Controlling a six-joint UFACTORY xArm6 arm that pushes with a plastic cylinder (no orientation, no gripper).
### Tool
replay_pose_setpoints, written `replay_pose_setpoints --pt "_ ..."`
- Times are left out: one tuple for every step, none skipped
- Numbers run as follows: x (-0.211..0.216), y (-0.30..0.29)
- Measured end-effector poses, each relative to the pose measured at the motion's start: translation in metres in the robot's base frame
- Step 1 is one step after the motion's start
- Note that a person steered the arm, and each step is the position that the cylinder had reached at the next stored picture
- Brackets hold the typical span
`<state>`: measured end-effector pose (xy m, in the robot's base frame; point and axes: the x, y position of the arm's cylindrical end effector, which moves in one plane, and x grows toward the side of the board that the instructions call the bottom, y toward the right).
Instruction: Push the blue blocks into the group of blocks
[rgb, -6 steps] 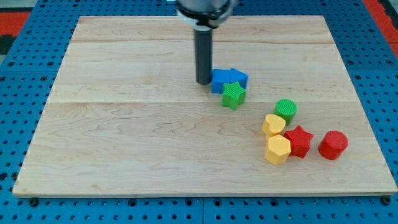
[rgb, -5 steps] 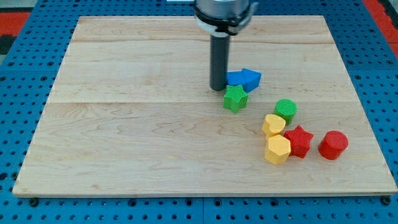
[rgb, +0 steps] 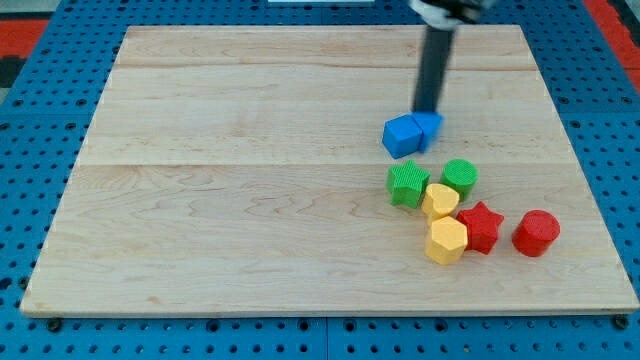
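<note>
We see my tip (rgb: 428, 110) touching the top edge of two blue blocks (rgb: 410, 133) on the wooden counter (rgb: 230, 200). Just below them sit a green star (rgb: 407, 185), green cylinder (rgb: 460, 177), two yellow blocks (rgb: 443, 222), red star (rgb: 481, 226) and red cylinder (rgb: 536, 233).
</note>
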<state>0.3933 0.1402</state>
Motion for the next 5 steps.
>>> replay_pose_setpoints --pt "0.005 0.007" --pt "-0.064 0.002" --pt "-0.051 -0.068" --pt "0.034 -0.045" --pt "0.056 -0.031"
